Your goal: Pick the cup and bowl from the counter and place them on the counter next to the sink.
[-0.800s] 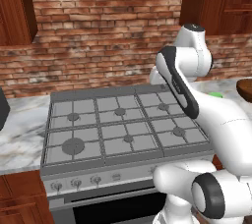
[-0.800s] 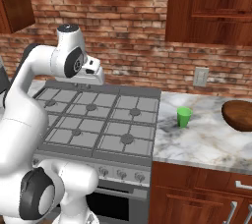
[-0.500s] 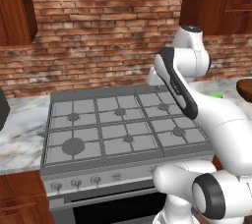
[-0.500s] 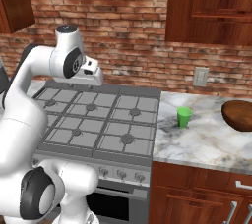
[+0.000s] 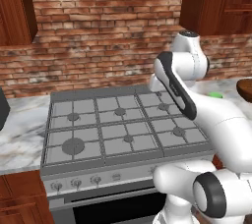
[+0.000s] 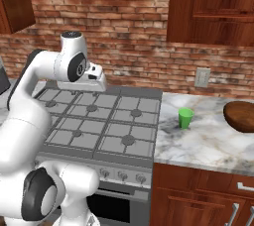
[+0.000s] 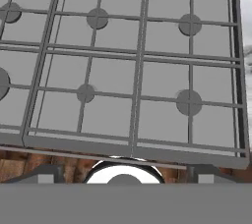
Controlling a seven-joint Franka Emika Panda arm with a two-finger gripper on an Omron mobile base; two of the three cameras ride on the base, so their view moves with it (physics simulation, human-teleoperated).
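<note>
My gripper (image 6: pixel 97 82) is spread wide, holding nothing, above the grey stove (image 6: pixel 94 121). The small green cup (image 6: pixel 185 118) waits on the white marble counter (image 6: pixel 208 141). I think reaching right comes next.

Open counter (image 6: pixel 208 145) around cup (image 6: pixel 185 118)

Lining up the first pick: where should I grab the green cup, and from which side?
Take the cup by its side walls, coming down from above: it stands upright, handle-free, alone on the counter, apart from the bowl. The gripper looks open over the stove.
</note>
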